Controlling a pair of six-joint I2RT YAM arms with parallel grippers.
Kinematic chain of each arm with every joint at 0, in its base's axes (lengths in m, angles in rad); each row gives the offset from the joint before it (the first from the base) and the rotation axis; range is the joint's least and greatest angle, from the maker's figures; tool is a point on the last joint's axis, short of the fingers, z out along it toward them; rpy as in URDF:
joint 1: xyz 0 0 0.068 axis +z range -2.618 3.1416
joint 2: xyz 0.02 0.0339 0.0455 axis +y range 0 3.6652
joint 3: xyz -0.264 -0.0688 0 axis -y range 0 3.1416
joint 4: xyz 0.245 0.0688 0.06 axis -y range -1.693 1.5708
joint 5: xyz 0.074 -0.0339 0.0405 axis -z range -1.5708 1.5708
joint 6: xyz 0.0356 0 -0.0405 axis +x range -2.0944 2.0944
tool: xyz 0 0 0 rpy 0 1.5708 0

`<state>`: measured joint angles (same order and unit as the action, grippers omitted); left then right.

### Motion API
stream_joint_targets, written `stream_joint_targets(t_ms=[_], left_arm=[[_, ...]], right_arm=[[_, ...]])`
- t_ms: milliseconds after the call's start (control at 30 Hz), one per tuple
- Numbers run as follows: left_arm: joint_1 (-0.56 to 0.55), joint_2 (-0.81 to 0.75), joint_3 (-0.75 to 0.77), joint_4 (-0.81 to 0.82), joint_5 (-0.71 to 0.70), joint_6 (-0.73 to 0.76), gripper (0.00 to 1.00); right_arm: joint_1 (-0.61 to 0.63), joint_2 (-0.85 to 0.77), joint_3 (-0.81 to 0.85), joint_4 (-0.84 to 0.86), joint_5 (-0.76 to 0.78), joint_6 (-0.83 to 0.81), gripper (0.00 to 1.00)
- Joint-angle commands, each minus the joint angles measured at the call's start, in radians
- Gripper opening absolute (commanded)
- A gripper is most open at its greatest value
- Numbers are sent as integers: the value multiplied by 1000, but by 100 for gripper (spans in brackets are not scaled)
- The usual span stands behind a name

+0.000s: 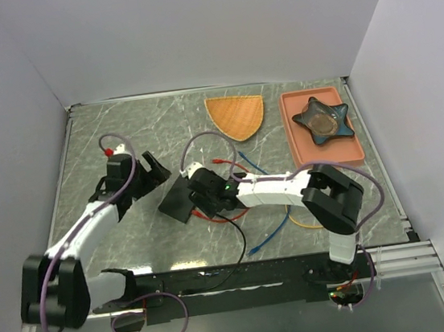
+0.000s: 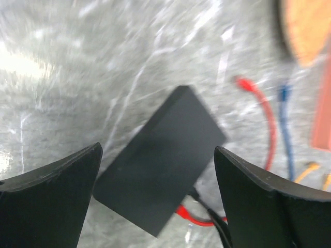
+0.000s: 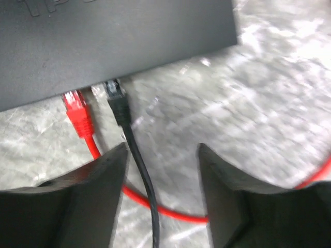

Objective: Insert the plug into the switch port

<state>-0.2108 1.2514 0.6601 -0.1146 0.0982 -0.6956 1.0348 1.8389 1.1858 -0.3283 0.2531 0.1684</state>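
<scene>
Grey marbled table [image 1: 121, 138] fills the top view, white walls around it. A flat black switch [image 1: 182, 198] lies near the middle, turned at an angle. The left gripper [image 1: 154, 168] hangs just up-left of it, and the right gripper [image 1: 205, 186] sits at its right edge. Red, blue, yellow and black cables trail to the right. At the far side lie an orange wedge [image 1: 237, 115] and a tray [image 1: 299, 144] holding a dark star-shaped dish [image 1: 323, 119].

From the left wrist, the picture is blurred. The left gripper [image 2: 158, 150] has its fingers [image 2: 51, 199] spread wide above the switch [image 2: 160, 165], touching nothing. A red cable [image 2: 265, 121] and a blue cable [image 2: 287, 132] lie beyond.

From the right wrist, the switch [image 3: 114, 41] spans the top. A black plug [image 3: 117, 101] meets its near edge, with a red plug [image 3: 76, 114] just beside it; the port itself is hidden. The right gripper [image 3: 161, 151] has its fingers [image 3: 95, 199] parted, and the black cord [image 3: 145, 181] runs between them without being pinched.
</scene>
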Motion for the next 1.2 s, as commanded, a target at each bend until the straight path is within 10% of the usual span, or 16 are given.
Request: stream_joint_targets(t_ms=[0,567,1167], left_arm=[[1,-148,-7,-28,-14,5,96],[1,-638,-7,-25,12,-22,96],[-1,-619,22,-43,71,-12,96]], right_arm=[[5,-157,22,-25,69,8,72],[-225,-638,-271,114,-60,78,93],[-387,-524,-305,45,28,175,83]])
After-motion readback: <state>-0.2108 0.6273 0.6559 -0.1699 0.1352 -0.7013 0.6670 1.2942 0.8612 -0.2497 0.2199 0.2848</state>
